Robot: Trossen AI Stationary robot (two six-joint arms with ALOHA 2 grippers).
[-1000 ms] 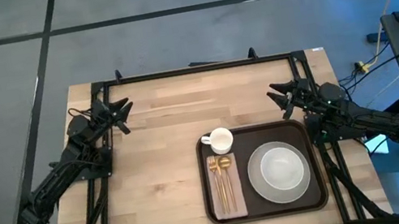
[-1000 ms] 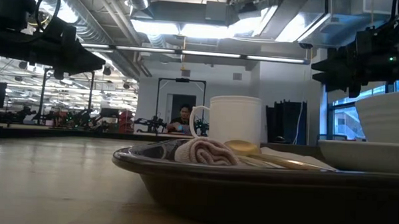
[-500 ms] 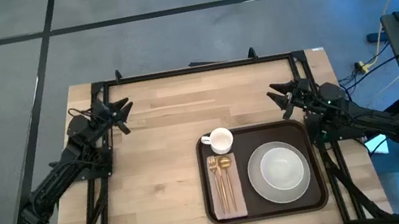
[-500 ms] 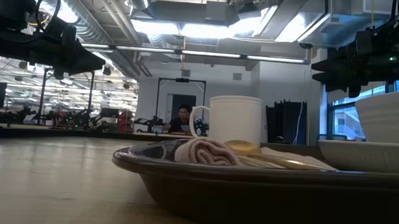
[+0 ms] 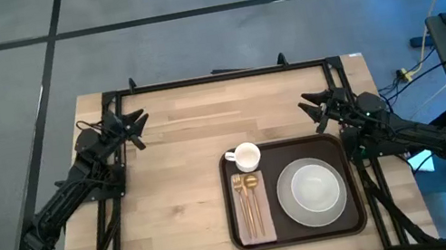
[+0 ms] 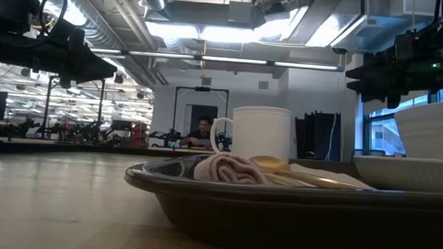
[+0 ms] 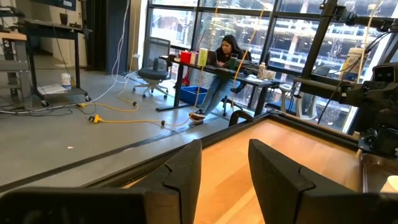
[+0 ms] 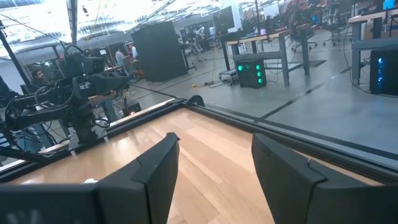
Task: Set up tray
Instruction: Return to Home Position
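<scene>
The dark brown tray (image 5: 234, 197) (image 6: 204, 201) lies on the wooden table's near right part. On it stand a white mug (image 5: 247, 156) (image 6: 262, 133) at its far left corner, a white plate (image 5: 311, 190) on its right half and a tan napkin (image 5: 257, 227) with gold cutlery (image 5: 250, 195) on its left half. My left gripper (image 5: 139, 124) (image 7: 224, 168) hovers open over the table's far left corner. My right gripper (image 5: 307, 110) (image 8: 214, 168) hovers open just beyond the tray's far right corner. Neither touches anything.
A black frame (image 5: 215, 78) runs along the table's far edge and sides. Bare wood (image 5: 168, 180) lies left of the tray and beyond it. People sit at desks in the room behind the table (image 7: 225, 62).
</scene>
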